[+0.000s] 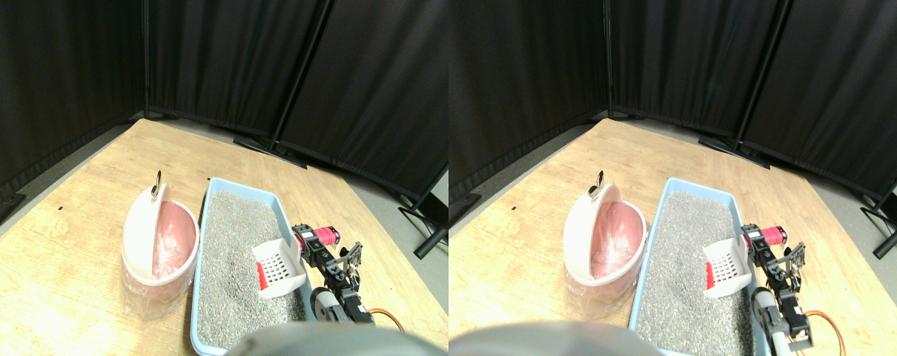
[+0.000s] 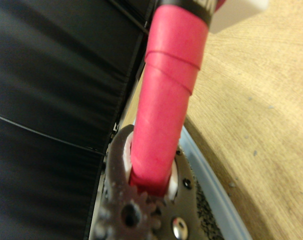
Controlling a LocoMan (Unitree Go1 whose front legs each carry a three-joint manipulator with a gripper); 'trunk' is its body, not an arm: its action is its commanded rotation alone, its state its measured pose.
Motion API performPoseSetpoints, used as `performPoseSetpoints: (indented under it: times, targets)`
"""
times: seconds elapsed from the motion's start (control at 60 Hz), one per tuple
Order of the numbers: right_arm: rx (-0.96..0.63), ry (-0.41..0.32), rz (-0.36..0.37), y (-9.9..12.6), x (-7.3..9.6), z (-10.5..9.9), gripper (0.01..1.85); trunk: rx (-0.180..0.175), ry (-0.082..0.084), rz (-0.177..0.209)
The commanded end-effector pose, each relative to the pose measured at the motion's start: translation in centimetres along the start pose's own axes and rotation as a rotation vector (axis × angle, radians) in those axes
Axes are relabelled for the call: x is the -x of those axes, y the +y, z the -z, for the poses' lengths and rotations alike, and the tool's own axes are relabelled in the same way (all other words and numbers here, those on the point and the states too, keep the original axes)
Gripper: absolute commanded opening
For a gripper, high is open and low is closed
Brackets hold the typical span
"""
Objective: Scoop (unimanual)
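Note:
A white slotted scoop (image 1: 279,268) hangs just over the grey litter (image 1: 233,252) in the light blue litter tray (image 1: 201,245), near the tray's right rim. A small red piece (image 1: 261,276) shows at the scoop's left edge. The scoop's red wrapped handle (image 1: 325,236) sticks out to the right over the rim. My right gripper (image 1: 308,243) is shut on that handle. In the wrist view the red handle (image 2: 166,100) runs between the jaws of the gripper (image 2: 151,186), with the tray rim (image 2: 211,175) below.
A white bin with a pink inside (image 1: 159,245) and a raised lid stands left of the tray, touching it. Both rest on a wooden board (image 1: 70,245). Black curtain panels (image 1: 233,67) and their stand feet close off the back and right.

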Motion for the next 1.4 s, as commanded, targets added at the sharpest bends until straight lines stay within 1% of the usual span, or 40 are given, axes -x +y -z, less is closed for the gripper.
performPoseSetpoints:
  times: [0.017,0.1,0.183,0.25,0.3,0.317,0.333,0.35,0.417,0.45,0.467,0.483,0.5,0.517,0.567,0.583,0.65,0.7,0.717,0.75,0.767,0.783,0.867,0.917,0.983,1.0,1.083,1.2,1.283,1.367,1.4]
  targets:
    - [-0.148,-0.036,-0.019,-0.3,-0.2,0.3,0.05,0.015,0.023,-0.021]
    - [-0.241,-0.057,-0.007,-0.5,0.1,0.8,0.05,0.016,0.025,-0.021]
    - [-0.283,-0.094,0.011,-0.7,0.5,1.3,0.05,0.017,0.025,-0.021]
    - [-0.305,-0.106,0.041,-0.8,0.7,1.4,0.05,0.017,0.025,-0.021]
    - [-0.347,-0.14,0.034,-0.9,0.8,1.5,0.05,0.017,0.025,-0.021]
    - [-0.347,-0.14,0.034,-0.9,0.8,1.5,0.05,0.017,0.023,-0.022]
    - [-0.363,-0.179,0.01,-1.1,0.9,1.4,0.05,0.017,0.023,-0.022]
    - [-0.363,-0.179,0.01,-1.1,0.9,1.4,0.05,0.014,0.02,-0.021]
    - [-0.406,-0.209,0.042,-1.3,1.3,0.7,0.05,0.012,0.02,-0.019]
    - [-0.411,-0.214,0.043,-1.4,1.4,0.6,0.05,0.012,0.02,-0.018]
    - [-0.43,-0.224,0.053,-1.5,1.6,0.0,0.05,0.012,0.017,-0.018]
    - [-0.43,-0.224,0.053,-1.5,1.6,0.0,0.05,0.012,0.017,-0.018]
    - [-0.442,-0.225,0.068,-1.6,1.8,-0.3,0.05,0.012,0.017,-0.018]
    - [-0.457,-0.243,0.063,-1.7,1.8,-0.7,0.05,0.013,0.013,-0.018]
    - [-0.485,-0.264,0.047,-1.9,1.7,-1.0,0.05,0.013,0.013,-0.018]
    - [-0.496,-0.271,0.043,-1.9,1.7,-1.3,0.05,0.013,0.008,-0.019]
    - [-0.456,-0.296,0.023,-2.0,1.5,-2.5,0.05,0.015,0.006,-0.02]
    - [-0.467,-0.303,0.029,-2.0,1.6,-3.3,0.05,0.015,0.006,-0.02]
    - [-0.473,-0.305,0.032,-2.0,1.6,-3.7,0.05,0.016,0.002,-0.02]
    - [-0.47,-0.306,0.032,-2.1,1.6,-3.9,0.05,0.016,0.002,-0.02]
    - [-0.468,-0.309,0.038,-2.0,1.7,-4.6,0.05,0.016,0.002,-0.02]
    - [-0.468,-0.309,0.038,-2.0,1.7,-4.6,0.05,0.018,-0.001,-0.021]
    - [-0.452,-0.317,0.031,-1.9,1.7,-6.0,0.05,0.02,-0.004,-0.025]
    - [-0.439,-0.329,0.013,-1.9,1.7,-6.2,0.05,0.022,-0.005,-0.026]
    - [-0.438,-0.336,0.014,-1.8,1.5,-6.7,0.05,0.023,-0.007,-0.026]
    - [-0.439,-0.345,-0.009,-1.8,1.4,-6.7,0.05,0.023,-0.007,-0.026]
    - [-0.42,-0.348,0.002,-1.7,1.3,-7.1,0.05,0.025,-0.011,-0.026]
    - [-0.427,-0.363,-0.022,-1.6,1.1,-7.5,0.05,0.029,-0.012,-0.027]
    - [-0.496,-0.382,-0.041,-1.5,0.9,-7.7,0.05,0.033,-0.011,-0.029]
    - [-0.613,-0.41,-0.044,-1.4,0.7,-7.7,0.05,0.036,-0.01,-0.032]
    - [-0.619,-0.412,-0.048,-1.4,0.7,-7.6,0.05,0.036,-0.01,-0.032]
